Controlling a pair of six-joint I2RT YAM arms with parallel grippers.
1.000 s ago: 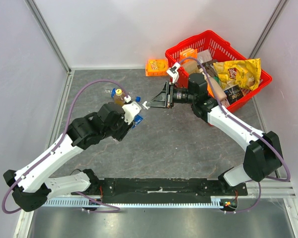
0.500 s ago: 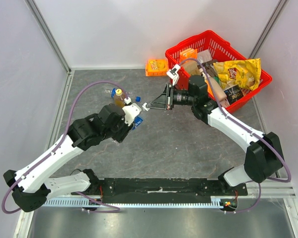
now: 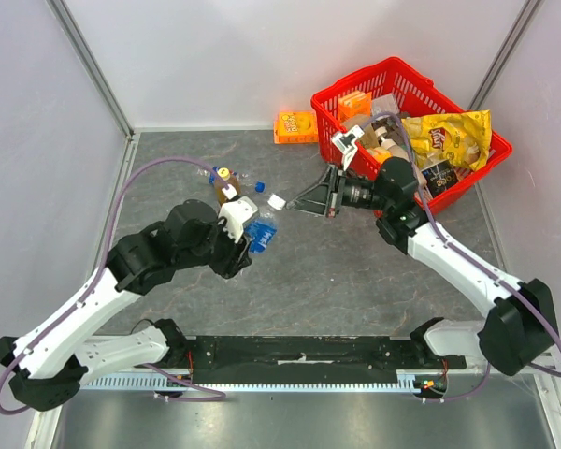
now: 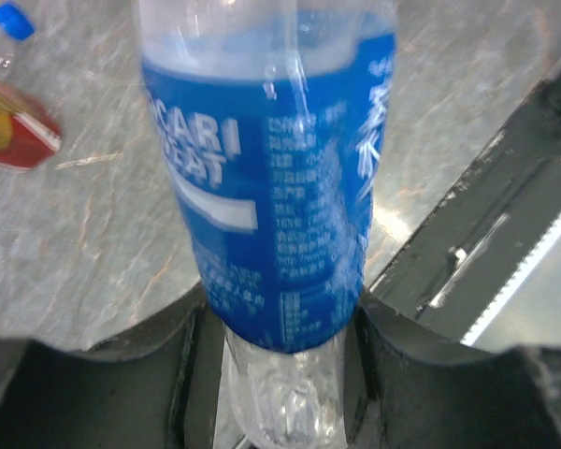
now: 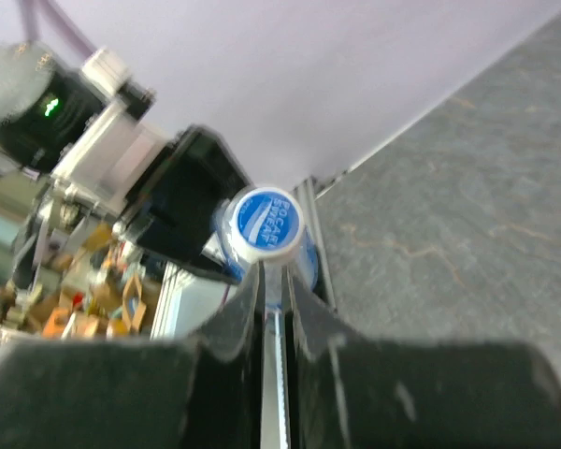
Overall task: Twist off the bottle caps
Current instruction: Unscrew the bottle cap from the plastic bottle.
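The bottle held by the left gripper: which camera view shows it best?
The left wrist view: the bottle fills the frame, its blue label readable, clamped in the left gripper. The top view shows it small, partly hidden by that gripper. The right wrist view shows mainly its white-and-blue cap.

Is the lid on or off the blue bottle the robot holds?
On. The whitish cap sits atop the blue-label bottle in the left gripper; the right gripper is not gripping it.

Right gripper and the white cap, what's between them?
Nothing. In the top view only a thin strip of bare table shows between the right gripper and the white cap; the right wrist view agrees.
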